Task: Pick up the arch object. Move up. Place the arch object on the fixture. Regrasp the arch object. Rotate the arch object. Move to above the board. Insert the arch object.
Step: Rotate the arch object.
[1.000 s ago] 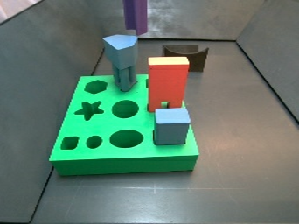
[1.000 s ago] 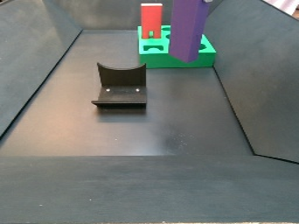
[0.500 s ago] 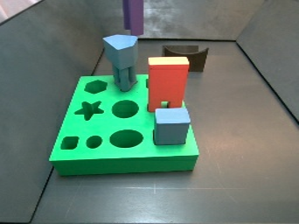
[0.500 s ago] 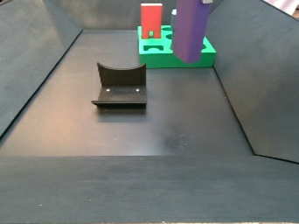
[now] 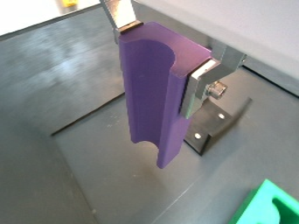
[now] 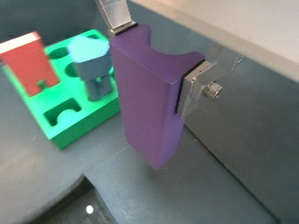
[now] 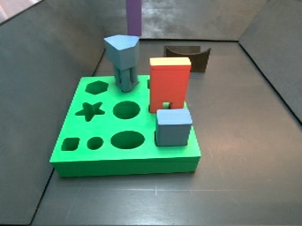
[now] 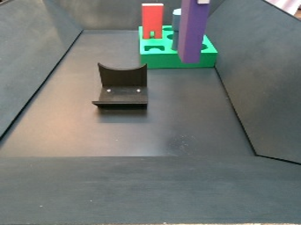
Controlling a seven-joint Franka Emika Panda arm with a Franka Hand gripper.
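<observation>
My gripper is shut on the purple arch object, which hangs upright in the air with its notched end between the silver fingers; both wrist views show this. In both side views only the arch's lower part shows, and the gripper is out of frame above. The arch hangs over the floor just behind the green board. The dark fixture stands empty on the floor and also shows below the arch in a wrist view.
On the board stand a red-orange block, a blue-grey pentagon column and a small blue block. Star, hexagon, circle and square holes are open at the board's left. Dark grey walls enclose the floor.
The arch object, held in the gripper, has turned in place. Nothing else has moved.
</observation>
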